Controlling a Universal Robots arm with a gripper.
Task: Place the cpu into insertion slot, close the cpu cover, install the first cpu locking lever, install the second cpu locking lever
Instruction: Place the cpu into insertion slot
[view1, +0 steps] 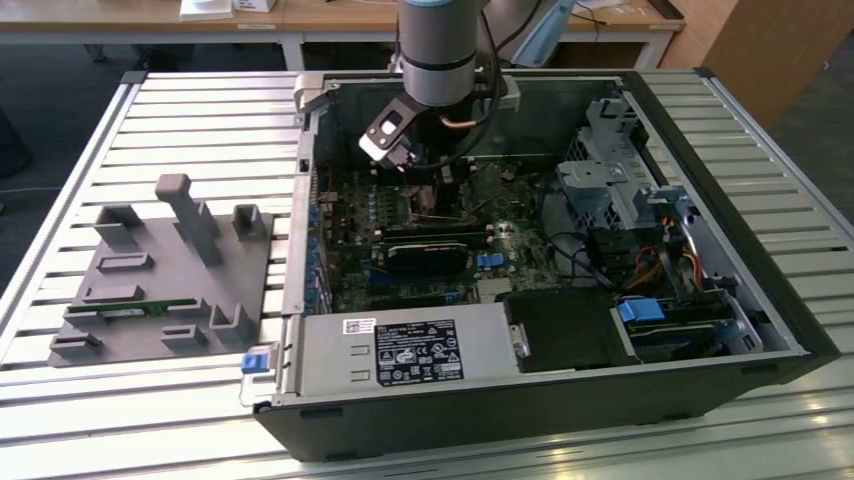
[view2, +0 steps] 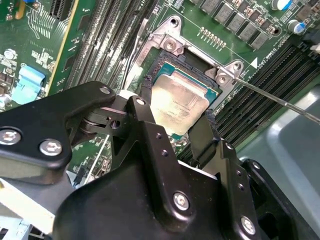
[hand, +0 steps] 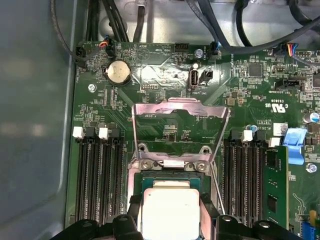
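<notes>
Fingers (view2: 150, 135) were clamped on the cpu (view2: 180, 102) from both sides, holding it flat between them, right over the insertion slot (view2: 195, 59).

There is one cpu (view2: 182, 102), one insertion slot (view2: 192, 60), one cpu cover (hand: 180, 106) with two screws (hand: 145, 164) at its hinge, and one gripper (view2: 170, 120) with two jaws. The first wrist view gives one round coin cell (hand: 119, 73) and four white memory-slot latches (hand: 77, 132), two to each side of the insertion slot. In the exterior view there are one arm (view1: 441, 40), one open computer case (view1: 747, 200) and one grey fixture block (view1: 160, 270), all on a single slatted tabletop (view1: 80, 420).
</notes>
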